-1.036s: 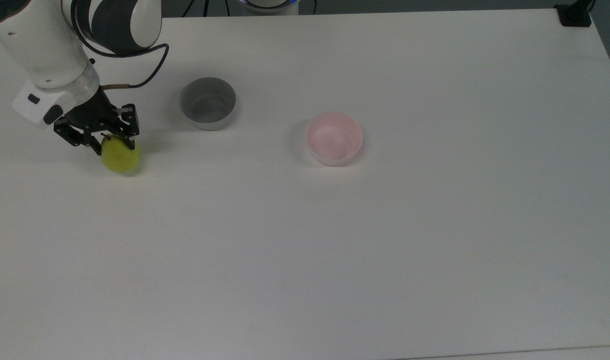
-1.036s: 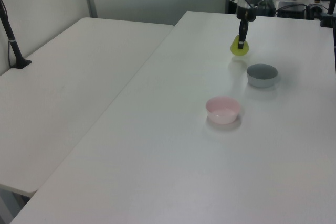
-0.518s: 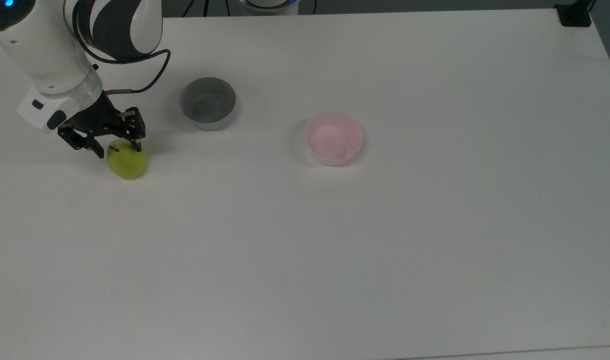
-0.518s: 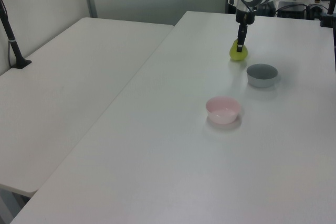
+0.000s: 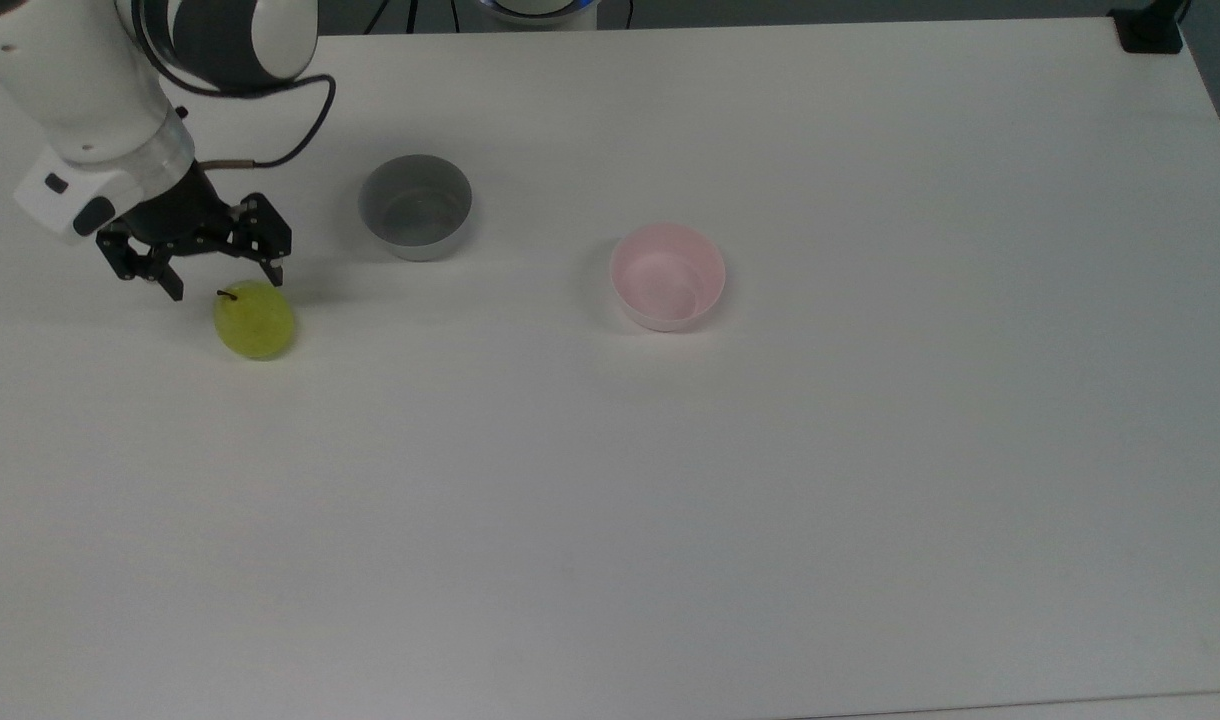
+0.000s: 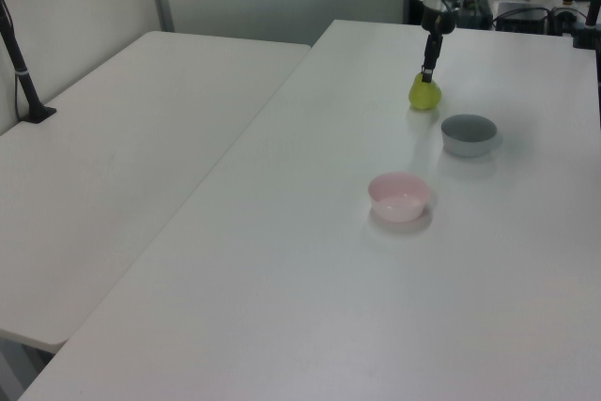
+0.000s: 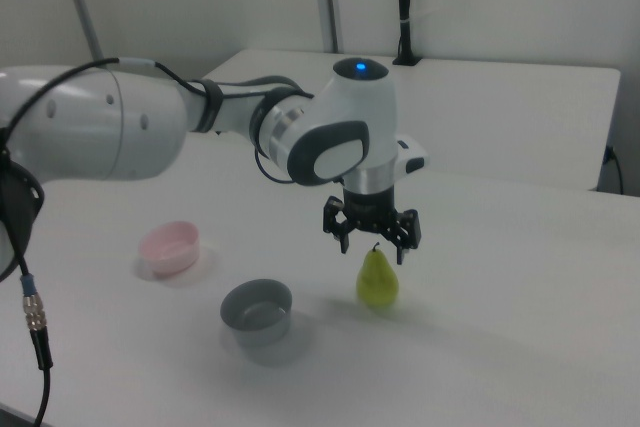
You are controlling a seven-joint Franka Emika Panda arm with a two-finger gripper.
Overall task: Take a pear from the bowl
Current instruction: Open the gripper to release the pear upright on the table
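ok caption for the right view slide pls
Open gripper poised just above an upright pear on the white table, grey bowl nearby.

Pear (image 5: 256,320): small, yellow-green, rounded, with a short dark stem. It stands upright on the white table, free of any grip, stem uppermost in the right view (image 7: 377,280). It sits well apart from the bowl (image 5: 668,276).

Bowl: small, round, pale pink inside with a whitish outer wall, upright and holding nothing, near the table's middle in the left view (image 6: 399,196).
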